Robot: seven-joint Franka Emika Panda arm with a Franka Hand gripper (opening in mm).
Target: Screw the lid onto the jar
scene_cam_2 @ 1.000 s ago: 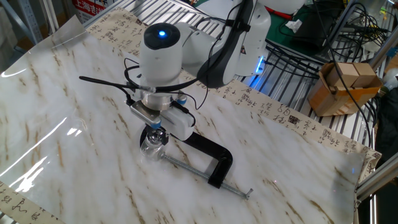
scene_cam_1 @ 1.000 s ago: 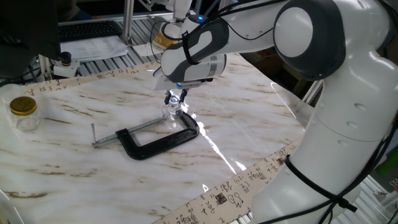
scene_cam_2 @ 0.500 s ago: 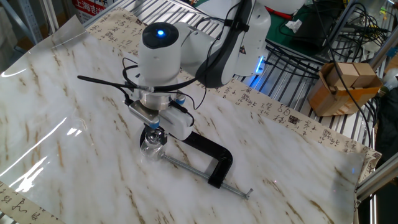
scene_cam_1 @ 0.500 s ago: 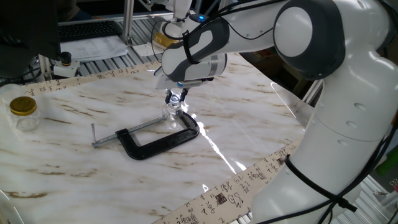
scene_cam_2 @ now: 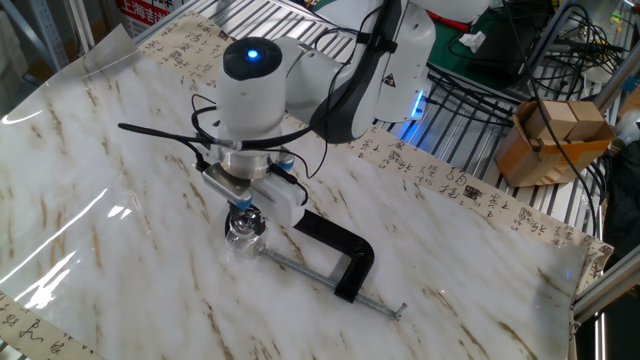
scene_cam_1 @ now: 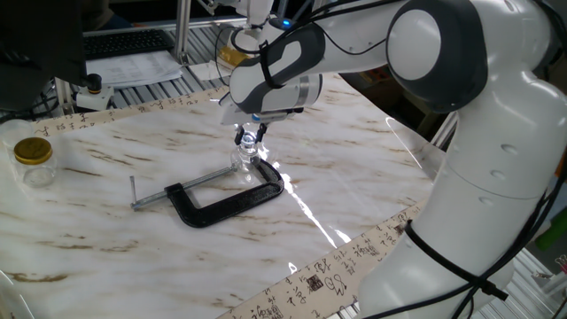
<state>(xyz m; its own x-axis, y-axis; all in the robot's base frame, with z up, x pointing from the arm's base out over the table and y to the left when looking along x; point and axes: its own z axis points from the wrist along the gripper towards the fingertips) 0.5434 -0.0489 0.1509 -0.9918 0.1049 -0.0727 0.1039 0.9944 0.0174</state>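
Since a second ago the wrist has turned a bit over the jar; the arm itself barely shifted, and the clamp and jar have not moved. Gripper [scene_cam_1: 249,140] points straight down, fingers closed on the lid [scene_cam_2: 244,214], a small silvery cap with a blue glint. The lid sits right on top of the jar [scene_cam_2: 241,235], which stands mid-table, just beside the far-right end of the black clamp [scene_cam_1: 232,201]; whether the clamp actually pinches it cannot be told.

Step in hand, as I judge it: threading the lid on by wrist rotation, partway through. How far the thread has caught is not visible. Next move likely calls for more turning while keeping the cap level and pressed lightly down, then letting go and lifting straight up. If the wrist runs out of travel, a release and regrasp would be needed.

Count: one arm, one gripper, one small lid, one small jar, one clamp, one larger jar with a gold lid [scene_cam_1: 33,158] at the far left table edge, well apart. One cardboard box [scene_cam_2: 555,138] off the table to the right.
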